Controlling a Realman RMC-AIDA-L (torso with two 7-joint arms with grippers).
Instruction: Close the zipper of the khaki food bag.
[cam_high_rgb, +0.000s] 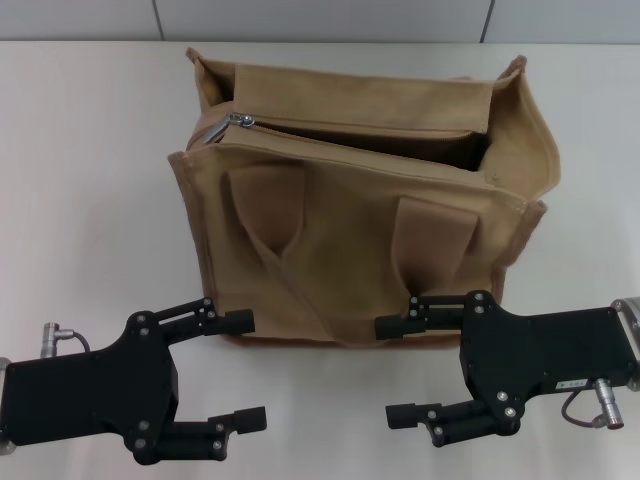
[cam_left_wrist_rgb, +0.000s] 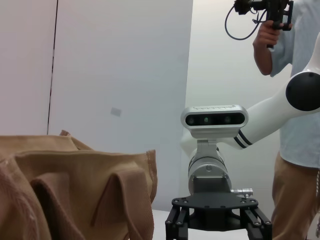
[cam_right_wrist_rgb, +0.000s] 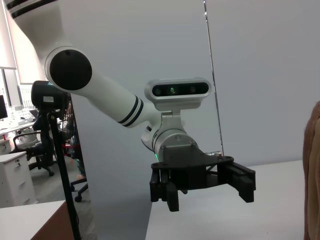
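The khaki food bag stands upright in the middle of the white table, one flat handle hanging down the near side. The zipper along its top is open, with the silver pull tab at the bag's left end. My left gripper is open and empty, low in front of the bag's near-left corner. My right gripper is open and empty in front of the near-right corner, its upper finger close to the bag's base. The bag also shows in the left wrist view and the right wrist view.
The white table extends to both sides of the bag, with a grey wall behind it. The left wrist view shows the right arm's gripper and a person holding a camera rig. The right wrist view shows the left arm's gripper.
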